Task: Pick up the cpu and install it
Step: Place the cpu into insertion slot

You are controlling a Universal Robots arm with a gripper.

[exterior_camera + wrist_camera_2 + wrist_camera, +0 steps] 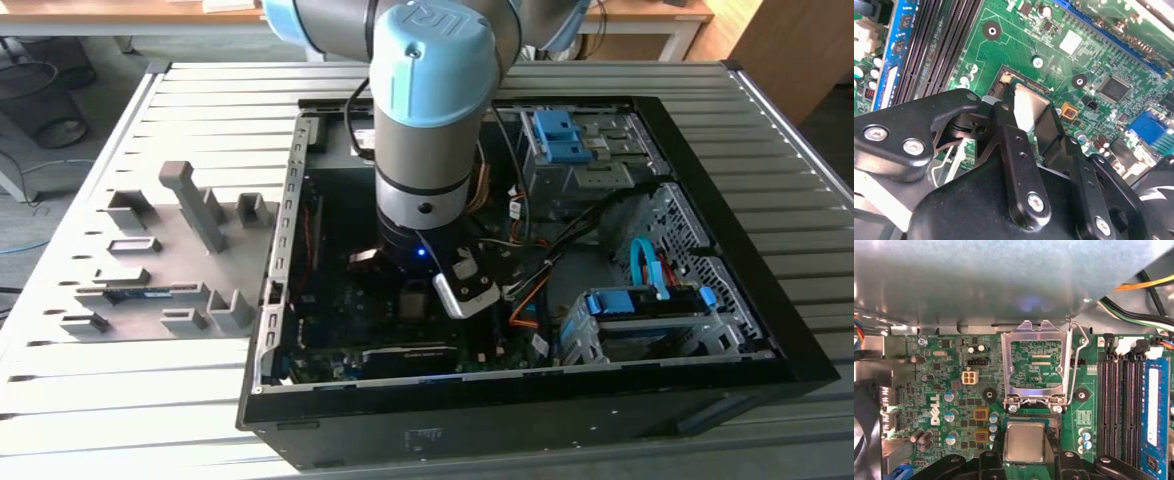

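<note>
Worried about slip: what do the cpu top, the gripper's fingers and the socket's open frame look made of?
The cpu top: dull silver metal, matte sheen. The fingers gripping it: matte black, plastic or coated metal, cannot tell. The open frame: bare bright metal, glinting edges.

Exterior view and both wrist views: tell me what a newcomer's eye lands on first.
In the exterior view, the big grey robot arm with light-blue caps reaches down into the open black computer case on the slatted metal table. In the first wrist view, the black gripper is closed on the small square silver-topped cpu, over the green motherboard beside the flipped-open shiny metal socket frame.
</note>
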